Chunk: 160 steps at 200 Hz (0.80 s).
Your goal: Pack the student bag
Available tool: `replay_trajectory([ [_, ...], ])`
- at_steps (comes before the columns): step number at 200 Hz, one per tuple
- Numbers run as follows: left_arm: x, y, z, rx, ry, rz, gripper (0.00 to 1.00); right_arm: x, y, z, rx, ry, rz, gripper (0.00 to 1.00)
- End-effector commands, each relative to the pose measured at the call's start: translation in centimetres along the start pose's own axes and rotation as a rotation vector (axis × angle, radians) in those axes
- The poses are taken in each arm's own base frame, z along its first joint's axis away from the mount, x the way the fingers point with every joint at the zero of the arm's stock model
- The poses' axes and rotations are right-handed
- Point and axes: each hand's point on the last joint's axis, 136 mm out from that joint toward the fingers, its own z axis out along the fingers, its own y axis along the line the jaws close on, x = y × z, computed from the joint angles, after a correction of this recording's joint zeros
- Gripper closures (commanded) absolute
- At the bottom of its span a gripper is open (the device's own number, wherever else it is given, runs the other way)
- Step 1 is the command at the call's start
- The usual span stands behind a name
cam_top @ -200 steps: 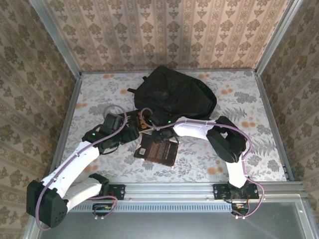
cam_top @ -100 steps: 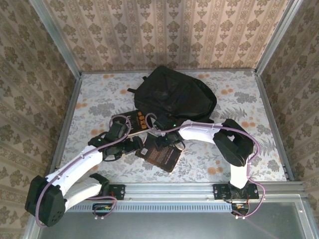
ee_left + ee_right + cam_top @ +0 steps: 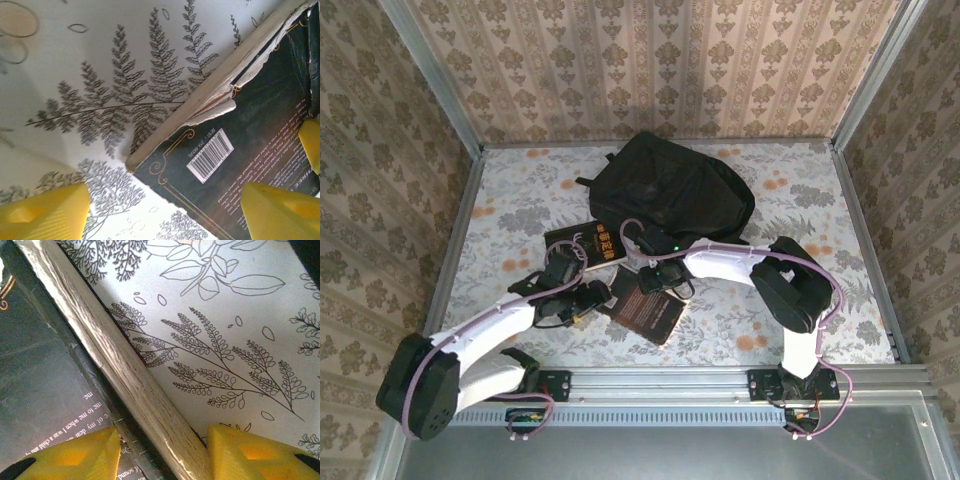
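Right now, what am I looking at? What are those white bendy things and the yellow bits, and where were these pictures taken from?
The white bendy things are two robot arms bolted to the near edge of a table. One picture comes from a camera high above. The other two come from little cameras on the arms' wrists, so the yellow bits are each hand's own fingers. On the flowery table lie a black backpack, a dark book with orange letters and a second dark book. The left hand is open, with that second book's corner between its fingers. The right hand has a finger on each side of the book's page edge. I can't tell if it is pinching yet.
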Motion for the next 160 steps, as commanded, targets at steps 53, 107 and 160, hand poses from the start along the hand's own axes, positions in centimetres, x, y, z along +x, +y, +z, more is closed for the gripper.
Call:
replay_trajectory([
  [53, -1.8, -2.9, 2.6, 0.058, -0.010, -0.017, 0.22, 2.5, -1.6, 0.8, 0.009, 0.032, 0.106, 0.50],
  [107, -3.7, -6.2, 4.5, 0.084, 0.015, 0.003, 0.24, 3.2, -1.5, 0.0, -0.057, 0.016, 0.164, 0.50],
  [160, -4.1, -9.3, 2.8, 0.164, 0.001, 0.068, 0.24, 3.3, -2.4, -0.1, -0.089, -0.019, 0.251, 0.49],
])
